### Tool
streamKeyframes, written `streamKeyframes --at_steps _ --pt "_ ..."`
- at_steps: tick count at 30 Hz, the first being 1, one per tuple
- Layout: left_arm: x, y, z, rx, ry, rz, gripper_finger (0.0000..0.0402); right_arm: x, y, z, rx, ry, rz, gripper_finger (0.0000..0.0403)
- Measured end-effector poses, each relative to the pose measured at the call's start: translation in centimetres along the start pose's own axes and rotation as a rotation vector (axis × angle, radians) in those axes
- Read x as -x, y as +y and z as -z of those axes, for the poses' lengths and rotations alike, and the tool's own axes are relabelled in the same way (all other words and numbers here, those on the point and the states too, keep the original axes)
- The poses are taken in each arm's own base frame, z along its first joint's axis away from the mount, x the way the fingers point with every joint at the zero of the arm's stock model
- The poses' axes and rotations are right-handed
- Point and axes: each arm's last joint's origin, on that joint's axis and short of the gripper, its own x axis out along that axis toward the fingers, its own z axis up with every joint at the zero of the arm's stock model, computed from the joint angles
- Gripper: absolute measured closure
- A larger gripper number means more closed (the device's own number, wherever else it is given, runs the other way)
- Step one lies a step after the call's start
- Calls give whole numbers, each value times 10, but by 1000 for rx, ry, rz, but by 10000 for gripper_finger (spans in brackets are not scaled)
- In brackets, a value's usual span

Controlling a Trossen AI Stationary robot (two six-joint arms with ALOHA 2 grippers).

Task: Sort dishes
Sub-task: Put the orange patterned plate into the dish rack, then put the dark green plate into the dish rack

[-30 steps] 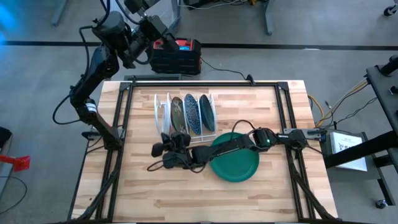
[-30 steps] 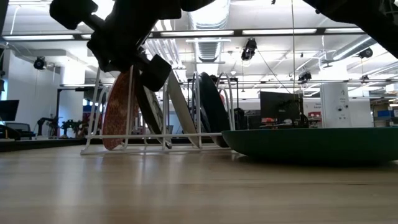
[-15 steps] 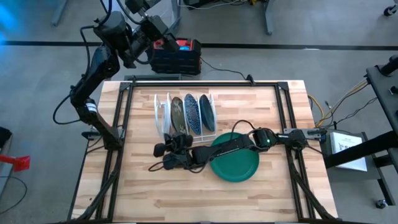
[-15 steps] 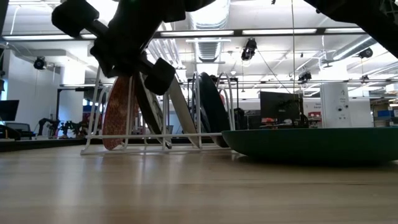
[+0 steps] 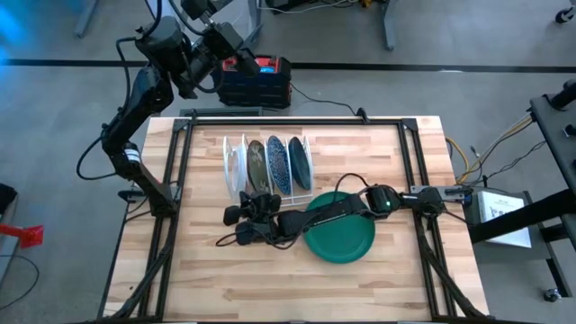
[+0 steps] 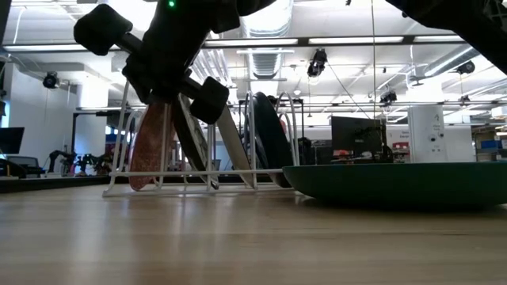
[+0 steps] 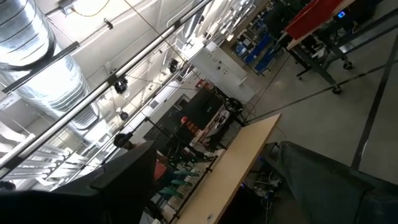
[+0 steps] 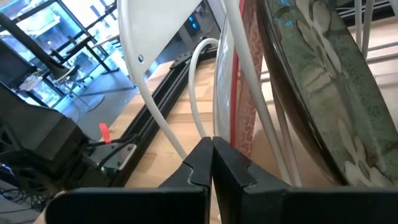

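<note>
While five plates show in all, four of them stand on edge in the white wire rack near the far edge of the tabletop, and one lies flat. From the rack's left end the upright ones are a red-pink patterned plate, a greyish-brown plate, a dark blue speckled plate, and a plain dark blue plate. The fifth, a plain dark green plate, rests flat on the tabletop toward the right edge, just in front of the rack's right end.

Two arms are present. The right end effector reaches across from the right edge, passing over the green plate's far part, and sits at the near side of the rack's left end. Its fingers are pressed together with nothing between them, their tips close against the rack's white wires, right by the upper rim of the red-pink plate, with the greyish-brown plate just beside. The green plate lies behind the tips, under the arm.

The left end effector is raised beyond the far left corner, off the tabletop, its fingers spread and empty, well apart from every plate.
</note>
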Motion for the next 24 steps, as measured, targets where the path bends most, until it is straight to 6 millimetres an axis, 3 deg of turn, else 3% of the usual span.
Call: streamKeyframes --at_steps 3,10,18,24 --pt "0 0 0 0 0 0 75 7 3 3 15 7 -12 403" --pt "0 -1 1 9 5 7 75 44 17 4 80 114 -98 403" --pt "1 -10 6 50 28 118 75 113 8 -13 199 210 -14 403" --pt "4 -24 18 47 154 249 75 152 -2 -32 252 193 39 403"
